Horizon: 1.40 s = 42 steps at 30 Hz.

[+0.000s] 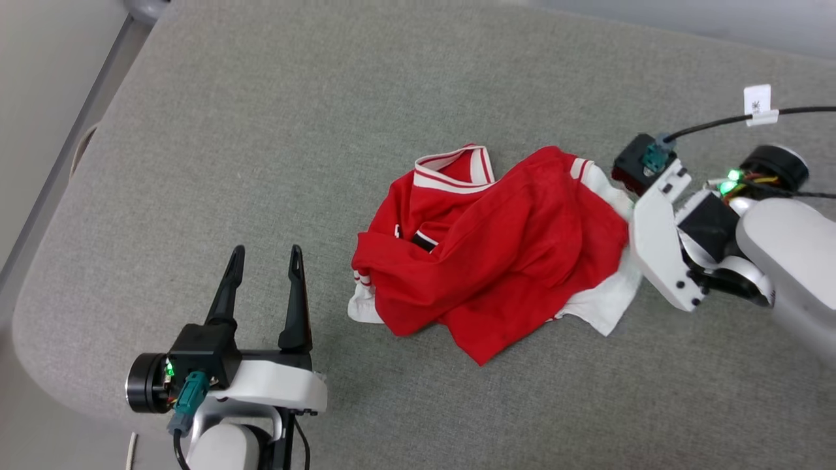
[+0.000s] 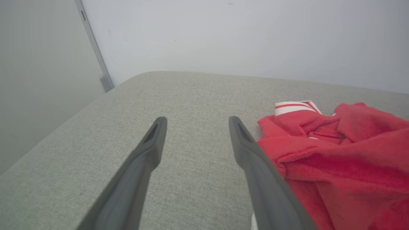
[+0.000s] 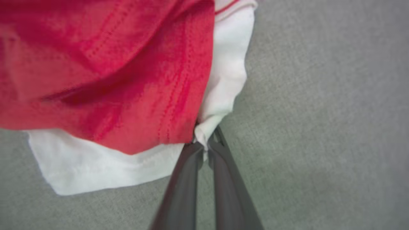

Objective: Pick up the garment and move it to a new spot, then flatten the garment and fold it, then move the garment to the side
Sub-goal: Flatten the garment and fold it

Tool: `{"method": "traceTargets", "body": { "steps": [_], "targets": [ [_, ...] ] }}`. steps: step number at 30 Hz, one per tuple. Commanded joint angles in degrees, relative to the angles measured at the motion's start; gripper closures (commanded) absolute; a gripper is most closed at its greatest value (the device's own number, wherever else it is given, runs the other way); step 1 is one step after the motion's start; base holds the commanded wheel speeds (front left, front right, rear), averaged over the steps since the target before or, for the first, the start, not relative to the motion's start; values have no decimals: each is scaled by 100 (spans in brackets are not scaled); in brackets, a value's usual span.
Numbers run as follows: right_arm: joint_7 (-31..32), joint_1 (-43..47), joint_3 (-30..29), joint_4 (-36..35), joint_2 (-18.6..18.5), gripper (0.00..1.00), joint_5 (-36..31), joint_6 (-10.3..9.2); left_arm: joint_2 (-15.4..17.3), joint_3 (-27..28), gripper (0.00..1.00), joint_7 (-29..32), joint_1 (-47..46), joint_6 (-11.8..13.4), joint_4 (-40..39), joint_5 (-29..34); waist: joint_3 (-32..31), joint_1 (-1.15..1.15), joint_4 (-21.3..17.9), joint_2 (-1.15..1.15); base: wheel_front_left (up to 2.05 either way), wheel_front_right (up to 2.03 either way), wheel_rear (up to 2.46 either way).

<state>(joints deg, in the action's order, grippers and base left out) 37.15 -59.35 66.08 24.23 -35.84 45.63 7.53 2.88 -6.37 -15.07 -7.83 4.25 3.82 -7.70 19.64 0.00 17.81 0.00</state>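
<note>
The garment [image 1: 496, 248], a red jersey with white sleeves and striped collar trim, lies crumpled in the middle of the grey cushion. My right gripper [image 3: 205, 142] is shut on the garment [image 3: 105, 73], pinching a fold of its white sleeve. In the head view the right gripper [image 1: 628, 220] meets the cloth's right edge, its fingertips hidden under its pale housing. To the left of the heap my left gripper [image 1: 266, 256] stands open with nothing between its fingers. The left wrist view shows the left gripper [image 2: 197, 122] over bare fabric, the garment [image 2: 338, 150] just right of its right finger.
The grey cushion [image 1: 326, 98] has a rounded front-left corner and drops off at its left edge [image 1: 46, 248]. A black cable with a white tag [image 1: 757, 104] runs above the right arm. A pale wall [image 2: 243, 35] stands behind the cushion.
</note>
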Motion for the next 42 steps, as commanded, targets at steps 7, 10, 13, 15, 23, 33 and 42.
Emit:
{"method": "traceTargets", "body": {
  "steps": [7, 10, 13, 15, 23, 33, 42],
  "targets": [
    [-1047, -324, 18, -398, 130, 100, 20, -7, -1, 221, 0, -15, 321, -46, 32, 173, -612, 0, -387, 0, 0, 0, 0],
    [-1561, -363, -80, -831, 19, 100, 42, -8, -1, 365, 0, -15, 545, -88, 26, 283, -951, 0, -646, 0, 0, 0, 0],
    [-1760, -280, -197, -1127, -127, 100, -79, -8, -1, 438, 0, -15, 667, -124, 16, 335, -1106, 0, -804, 0, 0, 0, 0],
    [-1854, -129, -335, -1336, -237, 100, -90, -8, -1, 485, 0, -15, 738, -164, 10, 360, -1189, 0, -899, 0, 0, 0, 0],
    [-1924, 898, -1342, -1999, -785, 100, -243, -8, -1, 642, 0, -15, 1015, -196, -2, 408, -1481, 0, -1277, 0, 0, 0, 0],
    [-1791, 3074, -3632, -1722, -1068, 100, -497, -8, 0, 714, 0, -15, 1214, -211, -33, 443, -1572, 0, -1614, 0, 0, 0, 0],
    [-1577, 4615, -5259, -707, -761, 100, -748, -8, -1, 706, 0, -15, 1105, -263, 12, 448, -1484, 0, -1681, 0, 0, 0, 0]
  ]
}}
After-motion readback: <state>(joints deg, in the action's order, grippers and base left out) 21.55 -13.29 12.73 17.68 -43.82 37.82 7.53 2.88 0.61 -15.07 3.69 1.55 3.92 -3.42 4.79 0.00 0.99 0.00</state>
